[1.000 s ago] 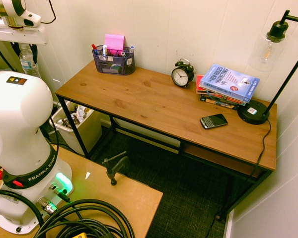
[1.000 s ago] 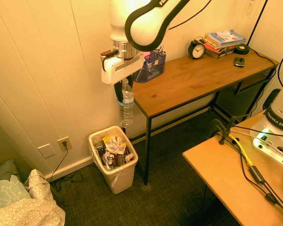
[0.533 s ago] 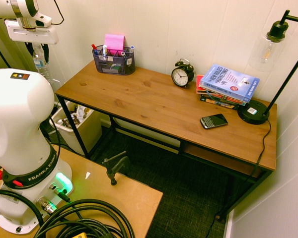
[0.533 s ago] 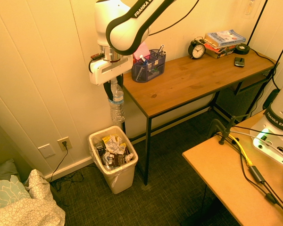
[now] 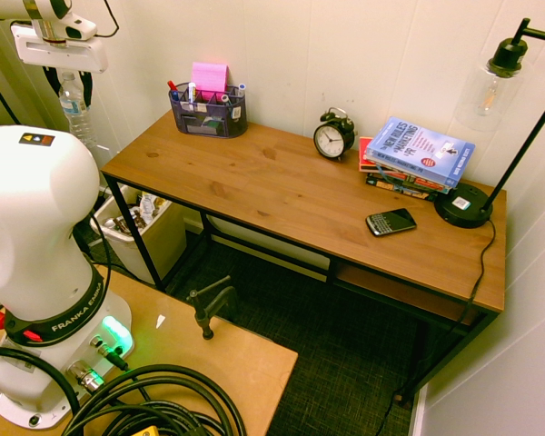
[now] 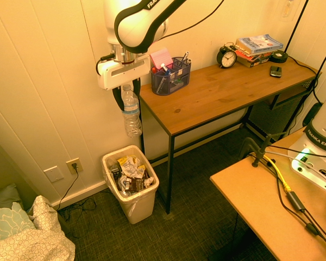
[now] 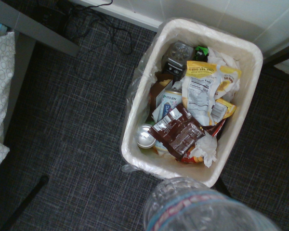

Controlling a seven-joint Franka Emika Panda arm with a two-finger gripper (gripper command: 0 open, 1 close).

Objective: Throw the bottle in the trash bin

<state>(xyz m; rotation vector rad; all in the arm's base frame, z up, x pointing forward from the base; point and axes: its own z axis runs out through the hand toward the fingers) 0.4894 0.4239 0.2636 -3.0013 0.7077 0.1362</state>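
Note:
The clear ribbed bottle is upright at my gripper, whose fingers have opened around the bottle's top. It is left of the desk's end, near the wall, high above the trash bin. The first exterior view has the bottle under the gripper, with the cream-white bin low behind the desk leg. In the wrist view the bin lies straight below, full of wrappers and a can. The bottle's bottom shows just off the bin's rim.
The wooden desk holds a mesh pen organizer, an alarm clock, stacked books, a phone and a lamp. A wall outlet and bedding lie left of the bin.
The arm has carried the bottle left and a little up, away from the desk's corner, to a spot over the bin. The bottle is being released from the gripper.

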